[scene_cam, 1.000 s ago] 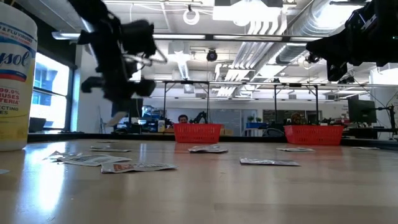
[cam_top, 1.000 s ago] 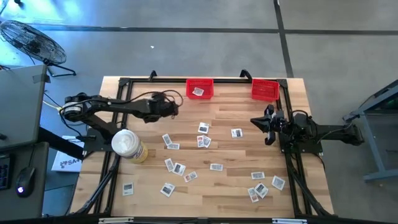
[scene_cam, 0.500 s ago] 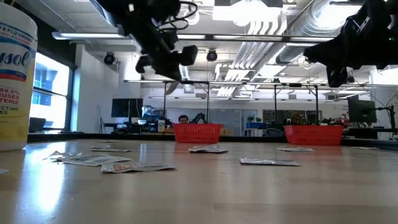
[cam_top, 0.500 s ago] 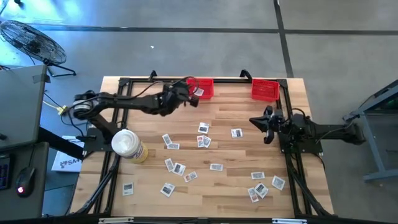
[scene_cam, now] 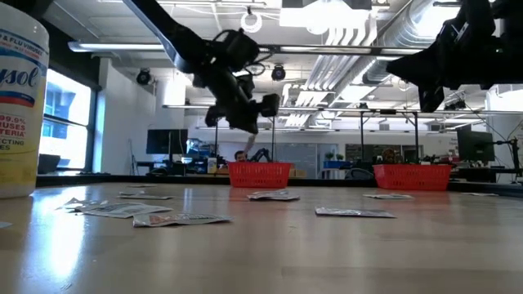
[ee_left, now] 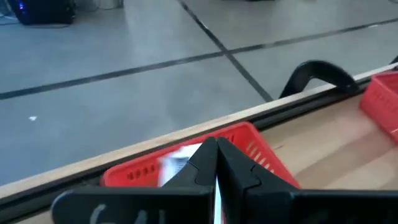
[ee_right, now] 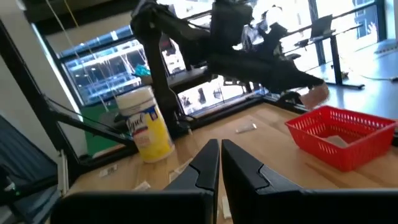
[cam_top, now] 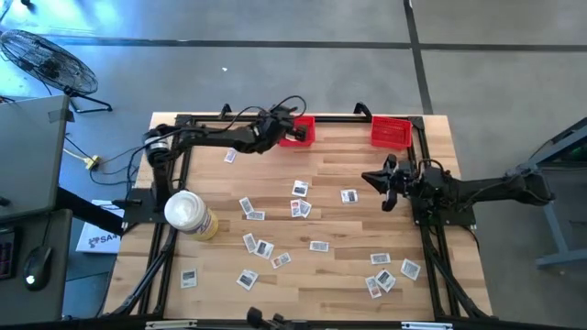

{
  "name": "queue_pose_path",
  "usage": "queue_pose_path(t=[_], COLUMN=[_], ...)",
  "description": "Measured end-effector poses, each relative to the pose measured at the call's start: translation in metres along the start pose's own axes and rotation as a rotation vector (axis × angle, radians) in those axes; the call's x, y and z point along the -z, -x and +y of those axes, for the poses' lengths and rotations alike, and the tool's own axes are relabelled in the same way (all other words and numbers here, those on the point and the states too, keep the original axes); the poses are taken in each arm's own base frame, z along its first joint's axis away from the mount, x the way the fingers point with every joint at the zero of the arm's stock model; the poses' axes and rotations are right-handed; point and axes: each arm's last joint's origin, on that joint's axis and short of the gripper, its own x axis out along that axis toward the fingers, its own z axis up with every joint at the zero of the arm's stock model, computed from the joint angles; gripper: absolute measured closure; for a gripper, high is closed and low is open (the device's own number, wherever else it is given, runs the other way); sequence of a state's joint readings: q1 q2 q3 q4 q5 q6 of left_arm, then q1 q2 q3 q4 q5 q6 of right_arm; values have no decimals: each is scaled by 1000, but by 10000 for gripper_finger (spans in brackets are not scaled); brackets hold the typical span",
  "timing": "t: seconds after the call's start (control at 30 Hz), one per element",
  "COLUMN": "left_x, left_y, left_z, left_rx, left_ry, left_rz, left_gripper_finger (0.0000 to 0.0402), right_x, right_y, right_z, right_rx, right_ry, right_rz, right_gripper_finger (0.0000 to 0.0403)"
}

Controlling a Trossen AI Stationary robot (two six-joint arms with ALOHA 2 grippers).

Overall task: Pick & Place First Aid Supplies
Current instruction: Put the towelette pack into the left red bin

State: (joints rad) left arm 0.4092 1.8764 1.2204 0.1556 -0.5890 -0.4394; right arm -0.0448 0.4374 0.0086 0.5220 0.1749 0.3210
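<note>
Over red bin (cam_top: 295,130), left end effector (cam_top: 280,128), packet (ee_left: 216,198) pinched

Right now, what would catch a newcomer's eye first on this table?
The white packets scattered over the wooden table, with two red bins at its far edge. The left end effector hangs over the nearer-left bin, fingers pressed together.

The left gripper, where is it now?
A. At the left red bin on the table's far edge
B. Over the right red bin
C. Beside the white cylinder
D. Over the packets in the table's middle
A: the high view shows the left gripper at the left red bin.
</note>
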Motion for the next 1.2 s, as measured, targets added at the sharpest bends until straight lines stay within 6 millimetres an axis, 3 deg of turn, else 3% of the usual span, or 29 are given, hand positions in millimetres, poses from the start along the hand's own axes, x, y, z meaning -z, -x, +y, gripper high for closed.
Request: queue_pose_path(t=[0.17,0.5,0.87,1.07,1.2], left_x=[10,24,24,-1,-4], left_y=[-15,-20,-25,-1,21], left_z=[-4,0,17,29,33], left_rx=[-26,-72,-133,-182,-186], left_ry=[27,55,14,-72,-165], left_rz=[40,113,181,212,218], left_gripper_finger=[401,397,347,330,330], right_x=[6,15,13,5,9], right_y=[-5,-10,-11,-30,-50], right_z=[-2,-10,-10,1,10], right_rx=[51,270,305,325,430], right_ry=[-4,7,-21,21,159], right_rz=[39,54,31,133,312], right_gripper_finger=[391,391,391,391,391])
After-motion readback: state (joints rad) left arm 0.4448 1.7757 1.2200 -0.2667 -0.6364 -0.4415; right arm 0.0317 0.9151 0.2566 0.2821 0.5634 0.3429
